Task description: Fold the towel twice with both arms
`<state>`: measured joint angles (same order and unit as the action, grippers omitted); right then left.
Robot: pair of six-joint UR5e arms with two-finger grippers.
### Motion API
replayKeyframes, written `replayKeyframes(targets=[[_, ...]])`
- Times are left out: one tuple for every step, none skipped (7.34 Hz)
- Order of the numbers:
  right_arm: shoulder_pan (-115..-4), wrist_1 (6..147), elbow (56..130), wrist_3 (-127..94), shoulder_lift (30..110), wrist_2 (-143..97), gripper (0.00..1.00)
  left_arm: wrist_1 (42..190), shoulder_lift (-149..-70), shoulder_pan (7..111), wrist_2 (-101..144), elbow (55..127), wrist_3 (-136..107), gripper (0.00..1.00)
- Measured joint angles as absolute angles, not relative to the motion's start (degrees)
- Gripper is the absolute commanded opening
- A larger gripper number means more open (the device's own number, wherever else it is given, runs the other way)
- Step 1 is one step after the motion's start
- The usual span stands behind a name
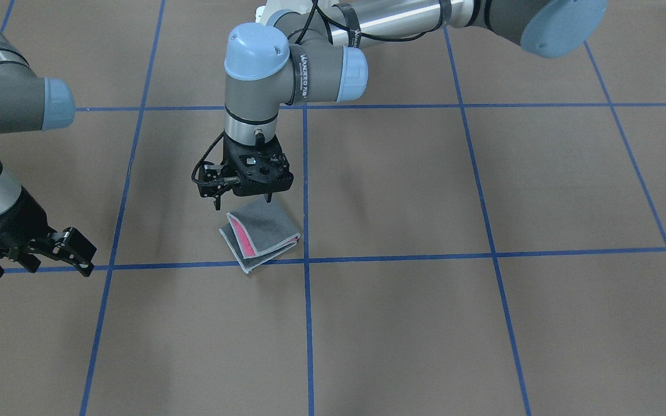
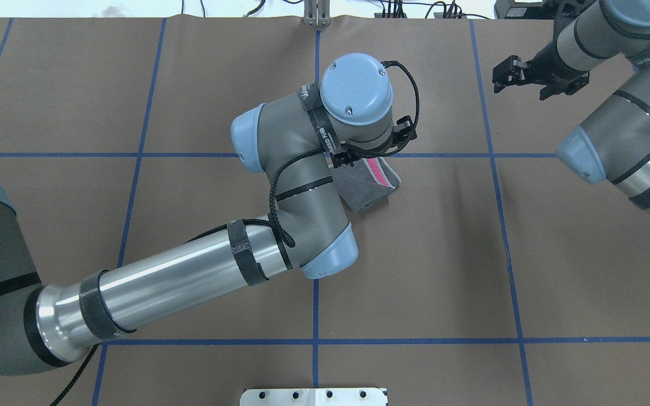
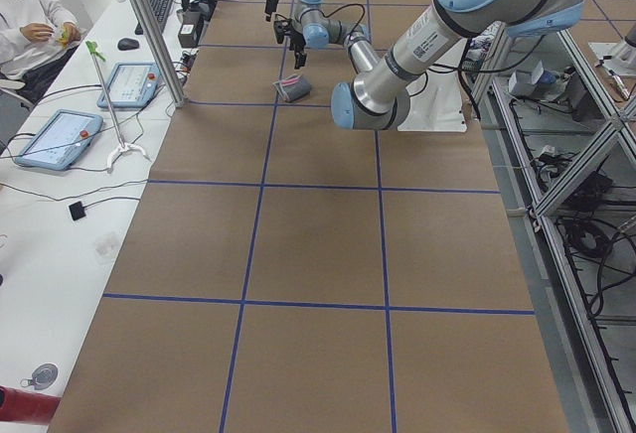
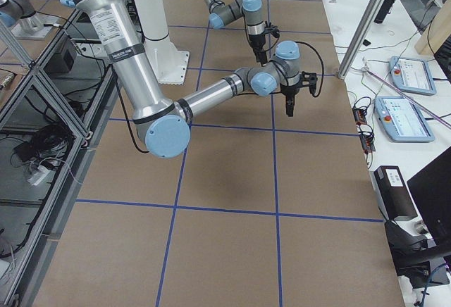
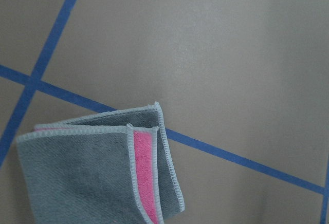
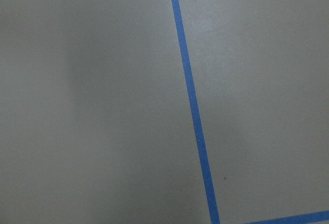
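The towel (image 1: 263, 231) is lying flat on the brown table (image 1: 483, 323), just beside a crossing of the blue tape lines (image 1: 396, 254), with one corner resting on a line. It is showing dark grey on the outside, stacked in several layers, with a pink strip (image 5: 145, 172) peeking out along the open edges, so both folds are looking done, if a little unevenly. The left gripper (image 1: 243, 200) is hovering over the towel's edge farthest from the robot, its fingers standing apart and gripping nothing. The right gripper (image 1: 87, 261) is hanging well apart from the cloth, near another tape line, and it too is looking spread and empty. The towel is likely behaving as a light, soft, limp thing – terry that is giving no resistance and holding no shape of its own – so the upper layers are liable to slide or spring open if nudged, and the whole stack may drag on the smooth paper. Any tidying grasp is best taken at a corner or along the light stitched border (image 5: 169, 152), where the cloth is firmer, pinching all layers together rather than the top one alone
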<state>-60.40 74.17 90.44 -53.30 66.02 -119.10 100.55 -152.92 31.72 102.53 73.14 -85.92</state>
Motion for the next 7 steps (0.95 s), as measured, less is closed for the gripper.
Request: replayKeyframes(targets=[[-62.5,74.7,88.9,-48.3,66.3,-120.4,1.00,94.8,-150.4,33.5,104.0,77.9,-79.6,1.00],[-64.6,75.9,87.8,-42.8,66.7,-121.0,1.00,90.2,-146.8,35.4,105.0,83.1,-73.0,1.00],[-66.7,77.9,87.0,-36.8,67.4,-121.3,1.00,87.2,-142.4,37.8,106.6,87.9,-66.8,1.00],[-68.8,79.7,86.7,-31.4,68.1,-121.7,1.00,85.9,-137.9,40.8,108.8,91.7,-60.9,1.00],[-70.8,80.9,86.6,-27.2,69.2,-123.0,1.00,85.3,-133.4,44.2,111.1,94.4,-54.1,1.00],[-72.9,81.4,86.5,-23.6,70.7,-124.7,1.00,85.1,-129.1,48.0,113.5,96.1,-46.4,1.00],[-75.2,81.6,86.5,-19.6,72.7,-126.1,1.00,85.0,-124.5,52.8,116.4,97.0,-36.9,1.00]])
